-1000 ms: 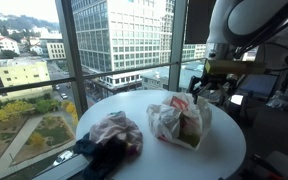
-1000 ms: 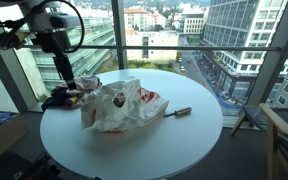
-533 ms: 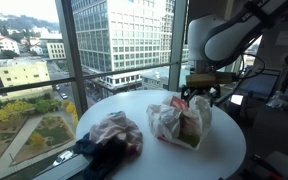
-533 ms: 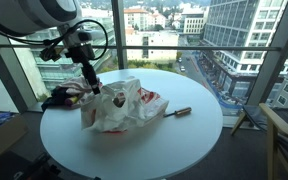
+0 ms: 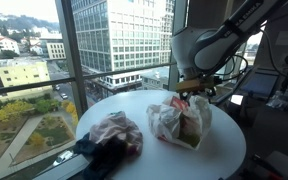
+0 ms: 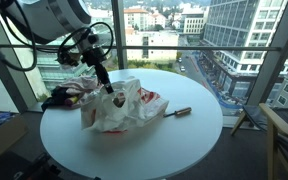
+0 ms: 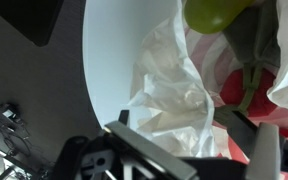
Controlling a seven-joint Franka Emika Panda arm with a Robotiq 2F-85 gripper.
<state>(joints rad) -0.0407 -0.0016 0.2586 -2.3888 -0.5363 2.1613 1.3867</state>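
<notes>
A crumpled white plastic bag with red print lies on the round white table in both exterior views [image 5: 179, 122] [image 6: 122, 108]. My gripper [image 5: 191, 95] [image 6: 109, 90] hangs just above the bag's top edge. In the wrist view its fingers stand apart, open, with the bag's white folds [image 7: 179, 105] between them. That view also shows a green round thing [image 7: 219, 12] and a red thing [image 7: 246, 88] inside the bag. Nothing is held.
A pile of pink and dark cloth [image 5: 114, 135] [image 6: 69, 97] lies on the table [image 5: 224, 150] [image 6: 164, 145] beside the bag. A small brown stick-like object [image 6: 180, 112] lies past the bag. Tall windows stand behind the table, and a chair [image 6: 284, 130] stands near it.
The arm has moved from beside the bag to over it, and the gripper has come down close to the bag's top. The bag and cloth have not moved.
</notes>
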